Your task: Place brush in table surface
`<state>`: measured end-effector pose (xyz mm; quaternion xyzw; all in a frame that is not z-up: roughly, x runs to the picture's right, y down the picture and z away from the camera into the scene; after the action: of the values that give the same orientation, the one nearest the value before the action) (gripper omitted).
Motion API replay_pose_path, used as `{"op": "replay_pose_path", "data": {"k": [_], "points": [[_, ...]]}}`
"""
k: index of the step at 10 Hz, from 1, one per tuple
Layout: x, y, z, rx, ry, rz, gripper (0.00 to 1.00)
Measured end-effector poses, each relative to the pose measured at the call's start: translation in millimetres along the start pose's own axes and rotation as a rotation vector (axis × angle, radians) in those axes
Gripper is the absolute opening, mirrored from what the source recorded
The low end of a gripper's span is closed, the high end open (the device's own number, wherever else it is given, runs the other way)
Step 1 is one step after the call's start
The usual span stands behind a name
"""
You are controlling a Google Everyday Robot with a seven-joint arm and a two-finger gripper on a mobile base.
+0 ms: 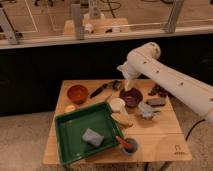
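The wooden table [165, 136] carries a green tray [62, 136], an orange bowl [77, 93], a black brush [100, 91], a dark bowl [131, 98] and a white cup [117, 104], with the gripper [128, 85] high above the table.

You have one table [165, 142] carrying one green tray [75, 137], two bowls, the orange bowl [77, 93] and the maroon bowl [131, 97], one white cup [117, 104], one black brush [101, 90] and one grey sponge [92, 136]. One pincer [121, 85] hangs beside the brush.
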<state>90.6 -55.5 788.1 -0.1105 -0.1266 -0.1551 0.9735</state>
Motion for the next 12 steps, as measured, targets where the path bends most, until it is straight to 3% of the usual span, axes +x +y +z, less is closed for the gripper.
{"op": "replay_pose_path", "data": {"k": [4,7,12], "points": [[-52,-26,74,-0.041,-0.047,-0.131,0.8],[-59,-31,107,-0.082,-0.055,-0.162,0.8],[-59,-31,107,-0.082,-0.057,-0.161,0.8]]}}
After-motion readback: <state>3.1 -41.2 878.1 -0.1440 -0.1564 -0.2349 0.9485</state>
